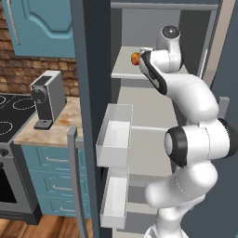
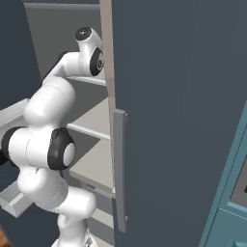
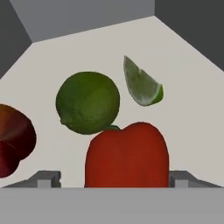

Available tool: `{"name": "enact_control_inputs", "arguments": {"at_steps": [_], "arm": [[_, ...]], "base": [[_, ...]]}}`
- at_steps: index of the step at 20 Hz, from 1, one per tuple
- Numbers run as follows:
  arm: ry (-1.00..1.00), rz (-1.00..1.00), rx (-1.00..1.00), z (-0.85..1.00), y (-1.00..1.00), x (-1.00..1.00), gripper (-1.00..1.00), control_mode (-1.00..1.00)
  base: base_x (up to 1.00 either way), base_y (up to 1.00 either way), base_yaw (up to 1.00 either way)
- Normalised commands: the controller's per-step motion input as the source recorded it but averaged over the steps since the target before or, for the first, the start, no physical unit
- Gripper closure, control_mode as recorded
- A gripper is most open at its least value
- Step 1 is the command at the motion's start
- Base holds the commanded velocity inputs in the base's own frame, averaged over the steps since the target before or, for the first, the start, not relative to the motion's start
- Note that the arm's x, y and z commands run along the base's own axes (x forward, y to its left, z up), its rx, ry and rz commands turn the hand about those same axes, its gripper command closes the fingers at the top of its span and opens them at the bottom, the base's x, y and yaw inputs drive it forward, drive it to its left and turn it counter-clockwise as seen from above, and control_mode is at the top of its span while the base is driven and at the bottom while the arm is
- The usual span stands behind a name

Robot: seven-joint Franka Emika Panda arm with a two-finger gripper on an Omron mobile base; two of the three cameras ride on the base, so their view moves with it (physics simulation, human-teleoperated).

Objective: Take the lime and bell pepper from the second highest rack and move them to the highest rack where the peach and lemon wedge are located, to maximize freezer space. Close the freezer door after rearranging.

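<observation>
A: Which step is shown, and where is the pepper (image 3: pixel 127 155)?

B: My claw (image 3: pixel 114 178) sits on either side of the pepper, one fingertip (image 3: pixel 47 178) at its left, the other at its right. Whether the pads press it or have just let go, I cannot tell. Beyond it lie the lime (image 3: pixel 88 102), touching the pepper's top edge as seen from the hand, the wedge (image 3: pixel 141 84) just beside, and the peach (image 3: pixel 13 140) off to the left. All four share one pale shelf. In the left base view my wrist reaches in at the top rack (image 1: pixel 122 69), where the peach also shows, so I judge this the placing of the pepper, the lime already moved.

A: What does the next move call for?

B: If the pepper rests on the rack, spread the fingers, back straight out without nudging the lime, then swing the door (image 2: pixel 183 106) shut.

A: What is unclear?

B: The pepper's base is cut off, so its contact with the rack is hidden. My arm covers most of the rack in both base views.
</observation>
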Motion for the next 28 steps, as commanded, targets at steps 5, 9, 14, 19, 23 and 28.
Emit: {"name": "enact_control_inputs", "arguments": {"at_steps": [5, 9, 14, 19, 23, 28], "arm": [[-0.14, 0.01, 0.00, -0.01, 0.00, -0.21, -1.00, -1.00], [-0.12, 0.00, 0.00, 0.16, 0.00, -0.62, -1.00, -1.00], [-0.01, 0.00, 0.00, 0.22, 0.04, -0.74, -1.00, -1.00], [0.00, 0.00, 0.00, 0.41, 0.14, -0.83, -1.00, -1.00], [0.00, 0.00, 0.00, 0.33, 0.12, -0.86, -1.00, -1.00], [0.00, 0.05, 0.00, 0.14, 0.08, -0.89, -1.00, -1.00]], "base": [[0.00, 0.00, 0.00], [0.00, 0.00, 0.00], [0.00, 0.00, 0.00], [0.00, 0.00, 0.00], [0.00, 0.00, 0.00], [0.00, 0.00, 0.00]]}}
